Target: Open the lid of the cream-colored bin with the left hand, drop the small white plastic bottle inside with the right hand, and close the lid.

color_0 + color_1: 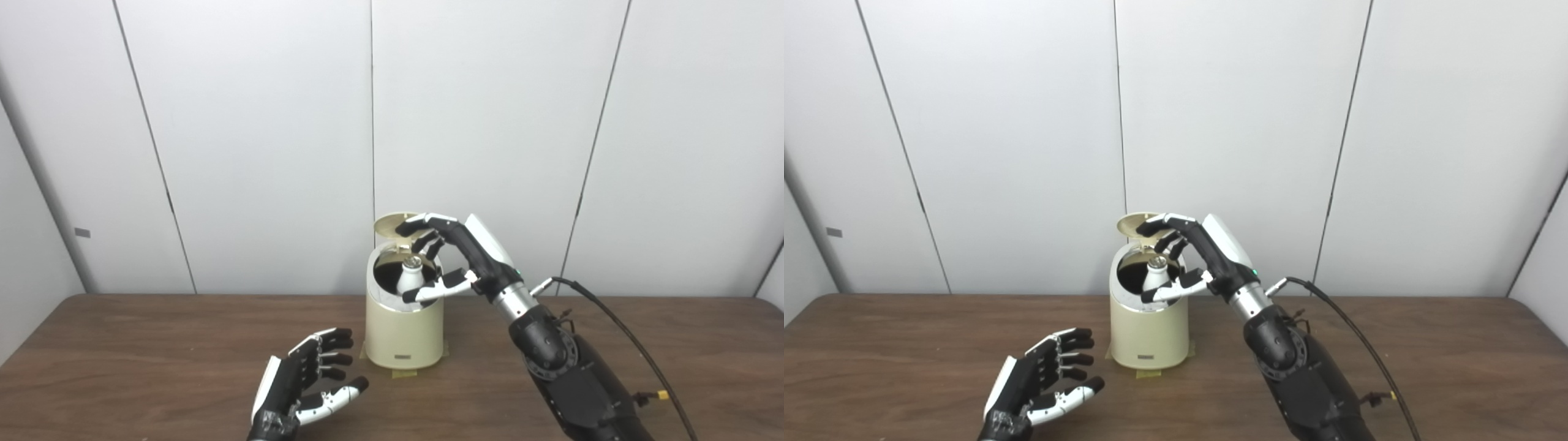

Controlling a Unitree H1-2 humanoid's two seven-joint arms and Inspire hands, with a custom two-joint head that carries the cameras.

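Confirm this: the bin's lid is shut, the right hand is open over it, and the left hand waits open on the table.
Not quite: the lid is up, as the left eye view shows. The bin stands open, the right hand is open over the white bottle in its mouth, and the left hand waits open.

Dark brown wood-grain worktop (122,343) spans the lower part of the frame, edge to edge. One cream-colored bin (404,334) stands upright directly on it, at centre, near the back edge. Strips of yellowish tape (407,372) show under the bin's base.
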